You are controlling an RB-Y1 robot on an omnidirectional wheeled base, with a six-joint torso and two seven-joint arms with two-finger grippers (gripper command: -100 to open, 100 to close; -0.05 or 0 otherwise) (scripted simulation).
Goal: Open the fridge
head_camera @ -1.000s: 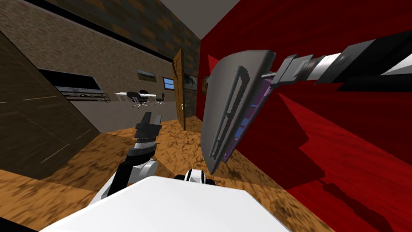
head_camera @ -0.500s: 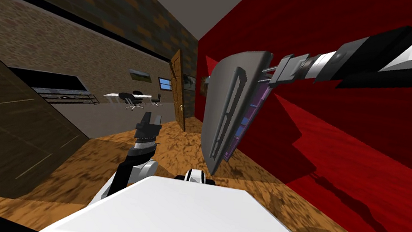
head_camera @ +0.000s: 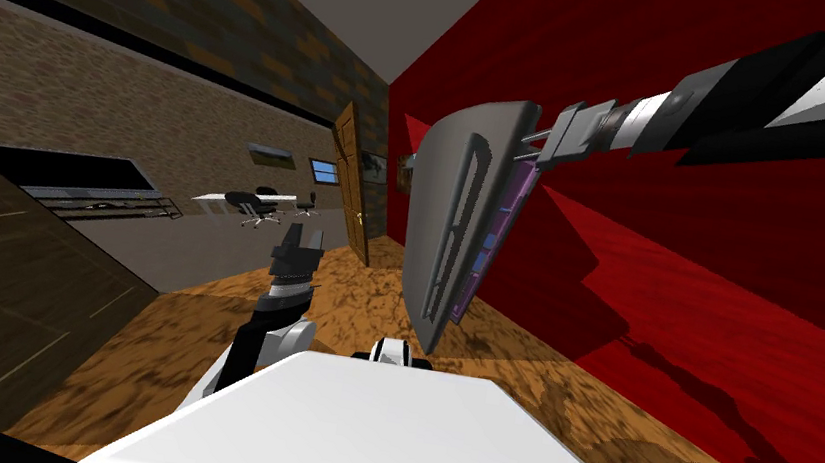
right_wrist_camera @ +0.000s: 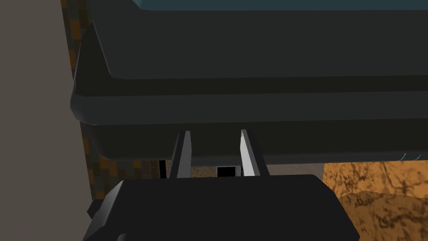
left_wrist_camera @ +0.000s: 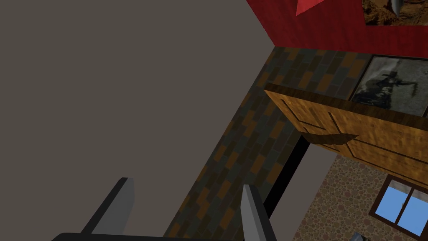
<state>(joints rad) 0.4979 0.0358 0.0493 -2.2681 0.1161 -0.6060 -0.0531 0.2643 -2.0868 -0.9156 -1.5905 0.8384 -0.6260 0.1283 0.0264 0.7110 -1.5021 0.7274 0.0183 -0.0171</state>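
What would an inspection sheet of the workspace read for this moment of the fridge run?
Surface: brown mottled floor.
Job's things: grey fridge door stands out from the red wall; purple and blue door shelves on its inner side.
Clutter: nothing seen.
Grippers: right gripper at the door's edge, fingers apart; left gripper open, free, low over the floor.
Cables: nothing seen.
Surroundings: wooden door ajar; desk with chairs and a window far off.
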